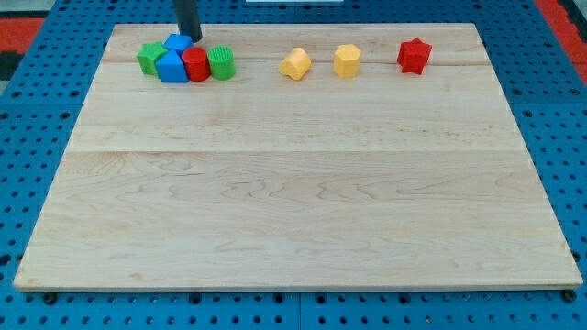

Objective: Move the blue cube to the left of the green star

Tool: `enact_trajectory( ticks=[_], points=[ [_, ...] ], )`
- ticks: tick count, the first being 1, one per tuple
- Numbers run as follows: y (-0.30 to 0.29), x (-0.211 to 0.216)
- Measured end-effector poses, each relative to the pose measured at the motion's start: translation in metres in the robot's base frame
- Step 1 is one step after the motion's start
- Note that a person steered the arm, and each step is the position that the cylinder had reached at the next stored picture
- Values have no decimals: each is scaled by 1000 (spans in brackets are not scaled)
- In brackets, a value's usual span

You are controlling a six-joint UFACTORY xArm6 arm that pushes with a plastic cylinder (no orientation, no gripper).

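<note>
The blue cube [178,43] sits at the view's top left, at the back of a tight cluster. The green star [150,58] is just to its lower left, touching the cluster. My tip [193,37] stands right against the blue cube's upper right side. A blue triangular block [171,67] lies in front of the cube, with a red cylinder [195,64] and a green cylinder [221,62] to its right.
A yellow heart [295,63], a yellow hexagonal block [347,60] and a red star [414,56] stand in a row along the view's top, right of the cluster. The wooden board [293,183] has its top edge close behind the cluster.
</note>
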State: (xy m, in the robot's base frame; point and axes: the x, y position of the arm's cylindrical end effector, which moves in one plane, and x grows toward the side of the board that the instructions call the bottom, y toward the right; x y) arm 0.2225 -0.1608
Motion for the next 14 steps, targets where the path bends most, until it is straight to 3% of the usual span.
enact_trajectory(
  ticks=[2, 6, 10, 12, 14],
  points=[
    [65, -11],
    [40, 15],
    [-4, -4],
    [42, 1],
    [25, 12]
  ],
)
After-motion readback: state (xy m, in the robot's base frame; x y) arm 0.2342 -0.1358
